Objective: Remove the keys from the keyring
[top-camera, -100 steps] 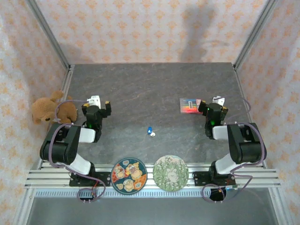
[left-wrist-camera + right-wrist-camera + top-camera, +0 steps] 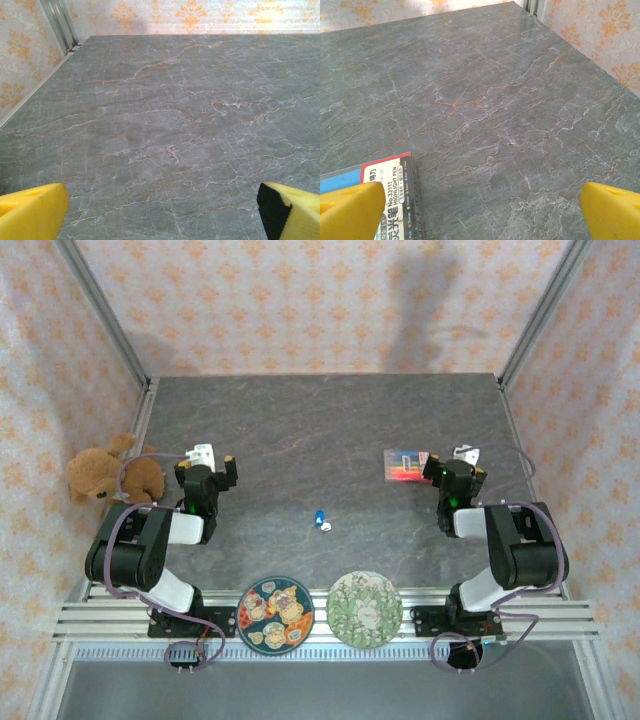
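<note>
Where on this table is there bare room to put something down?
The back half of the table, up to the rear wall, is bare. So is the stretch between the left claw and the keys. Crowded spots: the pen box beside the right claw, and the plates at the front edge.

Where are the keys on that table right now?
Seen from above, the keys lie near the middle of the table, about midway between the left gripper and the right gripper, touching neither.
</note>
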You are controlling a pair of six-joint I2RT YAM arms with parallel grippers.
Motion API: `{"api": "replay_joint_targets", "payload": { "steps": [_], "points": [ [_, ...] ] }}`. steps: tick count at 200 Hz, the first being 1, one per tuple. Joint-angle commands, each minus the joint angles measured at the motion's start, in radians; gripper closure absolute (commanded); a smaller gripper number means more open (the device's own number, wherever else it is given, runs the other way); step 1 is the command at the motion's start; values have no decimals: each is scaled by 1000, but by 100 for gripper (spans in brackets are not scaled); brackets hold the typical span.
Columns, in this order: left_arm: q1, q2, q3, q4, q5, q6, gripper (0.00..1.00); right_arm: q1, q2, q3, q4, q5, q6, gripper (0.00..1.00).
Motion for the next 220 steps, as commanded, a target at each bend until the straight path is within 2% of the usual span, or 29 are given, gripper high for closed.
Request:
{"api": "replay_joint_targets", "payload": {
  "steps": [1,61,134,153,186,204,220],
  "points": [
    [10,-12,5,-5,-2,8,0,4,-7,-4,27,31,12,1],
    [12,-11,8,-9,0,6,0,4,-7,-4,30,31,13,1],
    [44,-13,26,-47,62,-13,0,4,-7,-4,29,30,14,1],
    [41,-18,24,-41,30,-17,0,7,-18,-6,35,45,14,1],
    [29,-125,106,-273,-94,-45,0,8,-171,100,-282,44,23,1],
    [8,-174,158,-395,-146,-40,0,7,-236,148,-400,39,68,1],
    [0,-230,195,-490,-171,-80,0,7,-298,180,-475,-14,110,1]
  ]
}}
